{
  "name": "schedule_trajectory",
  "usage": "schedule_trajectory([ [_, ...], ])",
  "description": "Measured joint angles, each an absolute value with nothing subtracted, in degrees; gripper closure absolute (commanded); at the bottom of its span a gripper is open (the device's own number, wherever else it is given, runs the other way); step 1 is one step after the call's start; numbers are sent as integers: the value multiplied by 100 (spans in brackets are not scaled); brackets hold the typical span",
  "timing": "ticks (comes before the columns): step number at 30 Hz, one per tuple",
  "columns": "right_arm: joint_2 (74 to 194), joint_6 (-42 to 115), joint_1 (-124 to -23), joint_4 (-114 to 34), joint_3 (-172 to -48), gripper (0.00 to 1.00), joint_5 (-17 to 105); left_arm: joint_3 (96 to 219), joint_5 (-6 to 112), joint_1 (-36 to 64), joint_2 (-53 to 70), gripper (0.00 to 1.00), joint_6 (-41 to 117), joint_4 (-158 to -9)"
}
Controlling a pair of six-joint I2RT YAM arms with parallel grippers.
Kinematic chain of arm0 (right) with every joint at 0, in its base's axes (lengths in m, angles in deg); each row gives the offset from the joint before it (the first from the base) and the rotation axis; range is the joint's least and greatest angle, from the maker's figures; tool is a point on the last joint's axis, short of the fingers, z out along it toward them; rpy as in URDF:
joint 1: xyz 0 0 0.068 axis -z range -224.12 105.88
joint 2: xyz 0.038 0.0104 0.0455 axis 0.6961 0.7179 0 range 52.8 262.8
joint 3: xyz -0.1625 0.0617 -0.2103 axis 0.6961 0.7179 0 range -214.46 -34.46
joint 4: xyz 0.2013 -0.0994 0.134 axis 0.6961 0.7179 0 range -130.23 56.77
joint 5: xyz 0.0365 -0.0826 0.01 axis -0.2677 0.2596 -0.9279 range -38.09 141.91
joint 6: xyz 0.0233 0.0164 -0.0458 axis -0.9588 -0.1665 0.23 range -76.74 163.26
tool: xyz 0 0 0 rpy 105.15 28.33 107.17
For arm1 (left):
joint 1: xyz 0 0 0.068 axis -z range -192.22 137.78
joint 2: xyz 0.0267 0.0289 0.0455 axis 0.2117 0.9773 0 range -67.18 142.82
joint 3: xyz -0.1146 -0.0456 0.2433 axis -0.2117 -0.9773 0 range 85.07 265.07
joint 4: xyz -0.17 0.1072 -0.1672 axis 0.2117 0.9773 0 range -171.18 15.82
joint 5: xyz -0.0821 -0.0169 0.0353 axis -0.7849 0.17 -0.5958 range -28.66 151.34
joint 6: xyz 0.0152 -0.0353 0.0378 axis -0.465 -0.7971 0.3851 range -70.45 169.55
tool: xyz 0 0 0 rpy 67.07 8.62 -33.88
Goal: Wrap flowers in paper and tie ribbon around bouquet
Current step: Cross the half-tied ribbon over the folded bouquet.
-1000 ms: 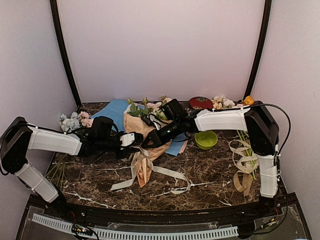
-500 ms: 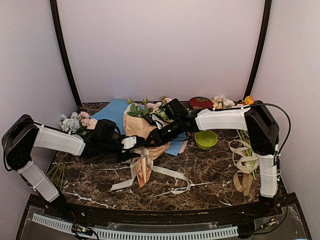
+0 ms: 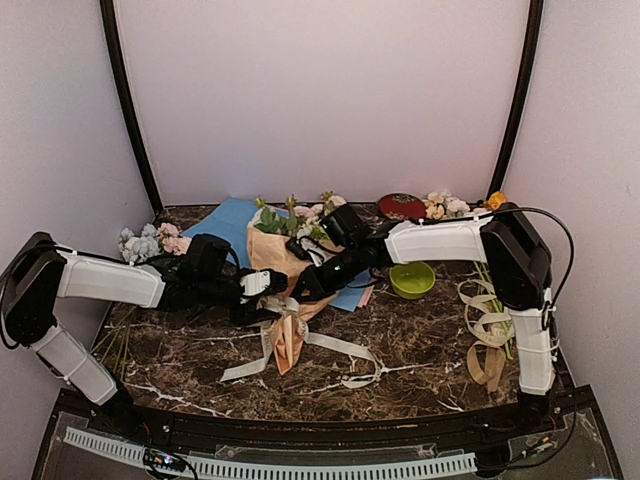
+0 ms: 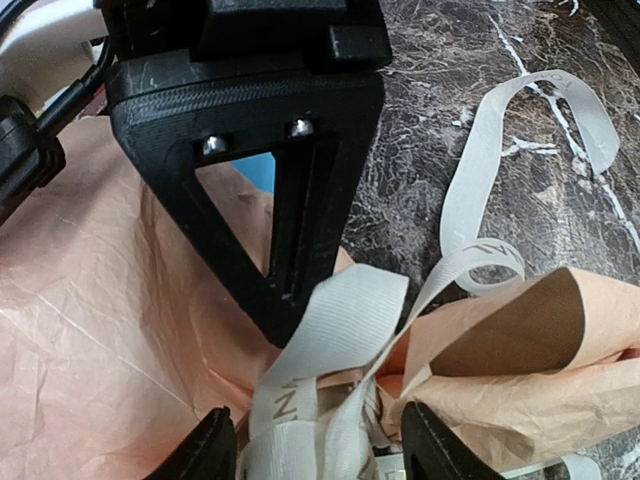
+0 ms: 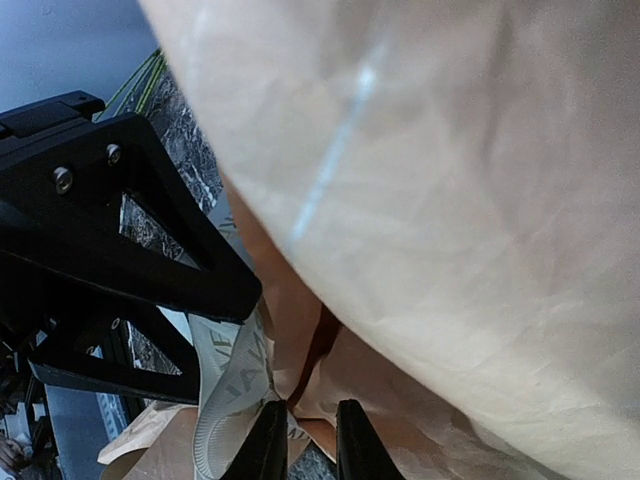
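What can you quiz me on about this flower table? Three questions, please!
1. True or false: the bowl is blue.
2. What wraps the flowers? A) tan paper B) foil C) cloth
3. Fill in: a cream ____ trails from the bouquet across the table.
Key: 1 false, it is green. 2 A. 3 ribbon.

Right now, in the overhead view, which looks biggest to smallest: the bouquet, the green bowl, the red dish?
Largest: bouquet.
Then green bowl and red dish, which look about alike; I won't rank them.
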State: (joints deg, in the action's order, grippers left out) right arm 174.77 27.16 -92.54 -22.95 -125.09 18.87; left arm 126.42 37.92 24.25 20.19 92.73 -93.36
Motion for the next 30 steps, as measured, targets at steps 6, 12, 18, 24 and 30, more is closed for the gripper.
schedule_trajectory([
  [6, 17503, 2797, -9294, -2280, -12511, 82, 1719, 12727, 3657, 2219, 1984, 51, 9286, -9037],
  [12, 17584, 2791, -9335, -2322, -12526, 82, 1557, 12784, 3701, 2106, 2037, 49, 9262, -9063],
  [18, 17650, 2710, -9342, -2516, -12526, 79, 1365, 12854, 3668, 2106, 2194, 48, 9251, -9072],
  [24, 17722, 2504, -9342, -2881, -12526, 79, 1102, 12864, 3670, 2108, 2295, 47, 9238, -9074],
  [30, 17742, 2338, -9342, -3266, -12526, 81, 853, 12895, 3696, 2110, 2336, 49, 9234, -9091],
])
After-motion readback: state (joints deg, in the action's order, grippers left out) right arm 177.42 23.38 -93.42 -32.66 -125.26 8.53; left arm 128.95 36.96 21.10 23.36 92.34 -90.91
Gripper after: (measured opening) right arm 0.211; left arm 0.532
